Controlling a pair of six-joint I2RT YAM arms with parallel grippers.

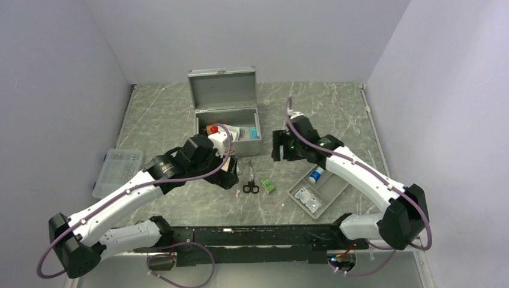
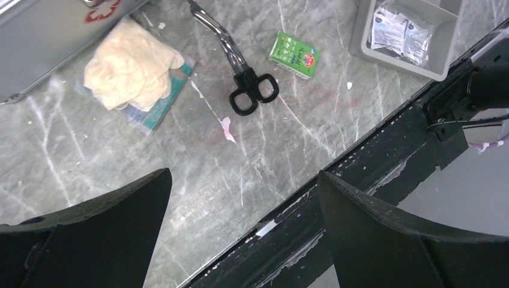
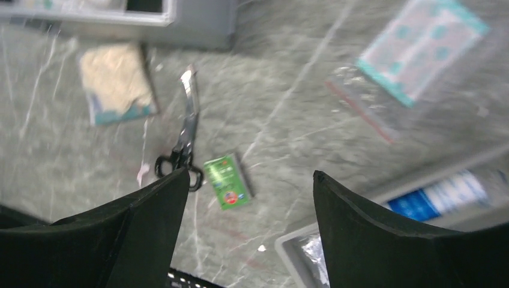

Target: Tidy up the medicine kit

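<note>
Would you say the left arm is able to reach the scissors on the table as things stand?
Probably yes: the scissors lie uncovered between the glove packet and green box, with the open left tool close by.

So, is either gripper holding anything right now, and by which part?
Nothing is held: left gripper and right gripper are both open and empty.

Overhead view looks down over the whole desk from behind; both wrist views look closely down, sharing scissors.
</note>
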